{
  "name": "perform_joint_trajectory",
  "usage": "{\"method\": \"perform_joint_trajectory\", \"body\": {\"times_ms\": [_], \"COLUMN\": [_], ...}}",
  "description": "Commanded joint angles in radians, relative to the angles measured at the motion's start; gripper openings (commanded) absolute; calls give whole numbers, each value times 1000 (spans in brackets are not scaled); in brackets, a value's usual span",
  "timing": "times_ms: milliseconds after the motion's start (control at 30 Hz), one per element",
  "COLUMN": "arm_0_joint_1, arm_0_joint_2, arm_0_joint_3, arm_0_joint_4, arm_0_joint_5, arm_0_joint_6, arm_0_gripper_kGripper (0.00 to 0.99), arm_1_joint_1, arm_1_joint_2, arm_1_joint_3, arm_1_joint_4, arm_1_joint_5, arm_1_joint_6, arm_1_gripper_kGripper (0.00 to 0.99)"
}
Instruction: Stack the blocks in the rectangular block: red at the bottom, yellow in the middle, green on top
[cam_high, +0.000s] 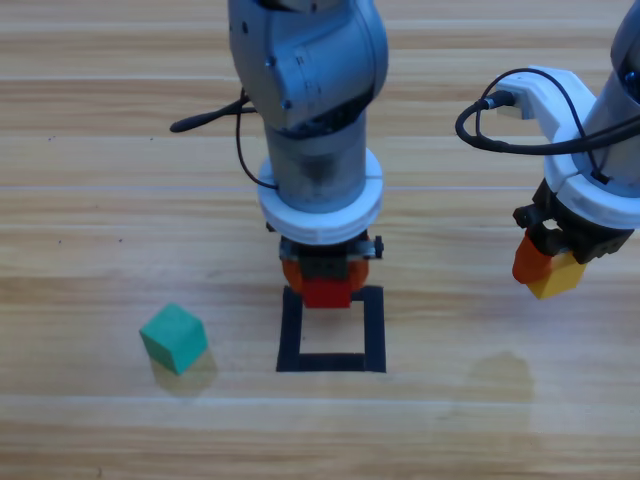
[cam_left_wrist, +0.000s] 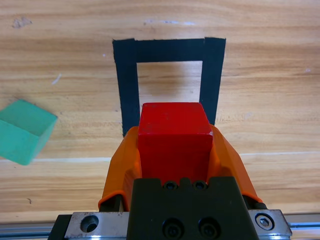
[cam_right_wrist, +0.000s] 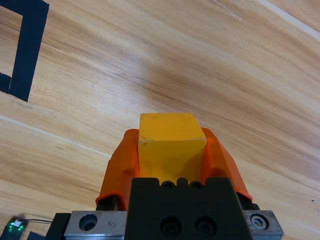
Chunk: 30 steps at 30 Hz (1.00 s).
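Status: nothing stacked yet, by our read. We're at step 1 of 3, red going in.

Left gripper (cam_high: 323, 285) sits mid-table, at the far edge of the black tape square (cam_high: 373, 330), jaws clamped on the red cube (cam_high: 326, 292). In the left wrist view the cube (cam_left_wrist: 174, 137) is pinched between both orange jaws, w/ the tape outline (cam_left_wrist: 128, 85) just ahead of it. Can't tell from these views if red is touching the table or held just above it. Red looks to overlap the square's far tape strip in the high view, so not centred in the opening yet, imo.

Right gripper (cam_high: 548, 268) waits well off to the right of the square, jaws closed on the yellow cube (cam_high: 556, 275). Right wrist view confirms: yellow cube (cam_right_wrist: 171, 145) held snug between the jaws, bare wood table (cam_right_wrist: 225, 75) beyond, a corner of the tape (cam_right_wrist: 27, 55) at top left.

Teal-green cube (cam_high: 174, 337) sits loose on the table, left of the square, well apart from it, turned askew vs the tape edges. Also visible at the left in the left wrist view (cam_left_wrist: 24, 131).

Square contents: opening shows bare wood, no cube sitting inside it.

Left to do, as we judge: seat red inside the outline + release, yellow on red, then pick green and top it off.
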Motion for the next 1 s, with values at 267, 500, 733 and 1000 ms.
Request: {"method": "perform_joint_trajectory", "body": {"times_ms": [267, 500, 733, 1000], "arm_0_joint_1": [-63, -62, -59, -48], "arm_0_joint_2": [99, 123, 142, 151], "arm_0_joint_3": [-18, -23, -31, -32], "arm_0_joint_4": [8, 7, 2, -7], "arm_0_joint_5": [13, 20, 28, 28], "arm_0_joint_6": [-70, -53, -29, -7], "arm_0_gripper_kGripper": [121, 120, 120, 120], "arm_1_joint_1": [-23, -23, -21, -23], "arm_1_joint_2": [66, 76, 83, 89], "arm_1_joint_3": [-4, -9, -15, -16], "arm_1_joint_4": [15, 13, 13, 13], "arm_1_joint_5": [10, 8, 5, 2], "arm_1_joint_6": [8, 8, 17, 19], "arm_1_gripper_kGripper": [26, 26, 26, 26]}}
